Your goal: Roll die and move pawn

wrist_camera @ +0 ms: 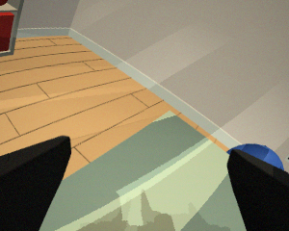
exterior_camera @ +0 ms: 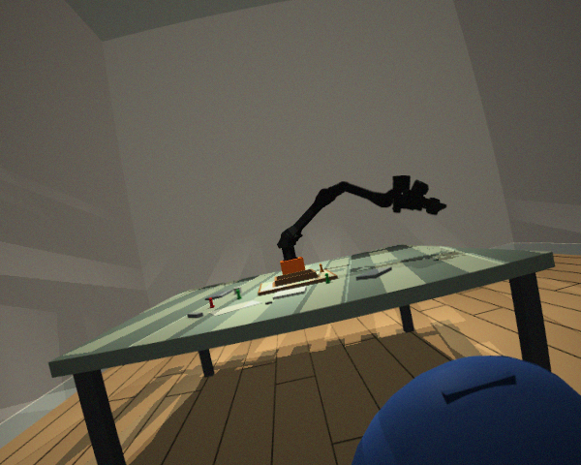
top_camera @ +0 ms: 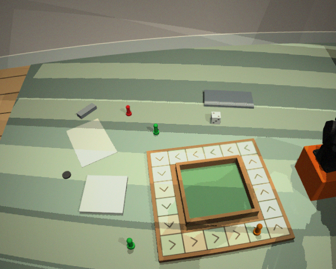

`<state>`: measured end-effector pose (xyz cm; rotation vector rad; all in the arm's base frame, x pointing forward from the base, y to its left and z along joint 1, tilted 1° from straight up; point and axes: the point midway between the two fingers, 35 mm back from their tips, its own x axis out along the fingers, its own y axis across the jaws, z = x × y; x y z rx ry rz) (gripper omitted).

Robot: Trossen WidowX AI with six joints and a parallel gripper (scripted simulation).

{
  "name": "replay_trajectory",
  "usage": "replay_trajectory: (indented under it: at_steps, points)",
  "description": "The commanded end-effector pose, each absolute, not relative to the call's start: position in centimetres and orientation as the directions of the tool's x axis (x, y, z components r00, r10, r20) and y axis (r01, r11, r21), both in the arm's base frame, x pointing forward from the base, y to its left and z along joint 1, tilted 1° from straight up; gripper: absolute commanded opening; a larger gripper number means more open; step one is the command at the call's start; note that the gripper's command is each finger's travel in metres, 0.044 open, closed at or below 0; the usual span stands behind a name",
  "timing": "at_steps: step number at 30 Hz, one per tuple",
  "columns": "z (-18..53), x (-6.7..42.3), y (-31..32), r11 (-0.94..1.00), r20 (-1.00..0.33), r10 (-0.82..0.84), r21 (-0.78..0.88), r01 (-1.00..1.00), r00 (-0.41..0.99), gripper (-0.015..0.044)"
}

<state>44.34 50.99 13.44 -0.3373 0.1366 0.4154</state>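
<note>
Top view: white die rests on the tabletop, beyond the board (orange pawn on it); the claw hangs released, high above.

Arm cut off by top view's right edge so you can't see its gripper there, die's top pips too small to count, exterior view: pawns mere specks, wrist view: fingers cropped at btm.
</note>
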Motion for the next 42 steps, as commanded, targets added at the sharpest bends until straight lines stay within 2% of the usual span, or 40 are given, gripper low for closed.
replay_trajectory:
  at_steps: [1,5,15,23,33,42]
  points:
    - [13.4,44.4,50.9,0.86,-0.2,0.37,-0.294,-0.416,0.907,0.0374]
    - [12.8,46.5,48.3,0.858,-0.24,0.33,-0.327,-0.396,0.913,0.0275]
    - [9.9,54.3,33.5,0.836,-0.422,0.113,-0.449,-0.316,0.9,0.0275]
    - [7.7,57.1,19.6,0.819,-0.559,-0.065,-0.504,-0.276,0.826,0.0275]
    - [5.2,55.1,2.5,0.833,-0.721,-0.239,-0.496,-0.244,0.65,0.0275]
    - [3.2,47.6,-11.9,0.897,-0.856,-0.306,-0.405,-0.175,0.417,0.0275]
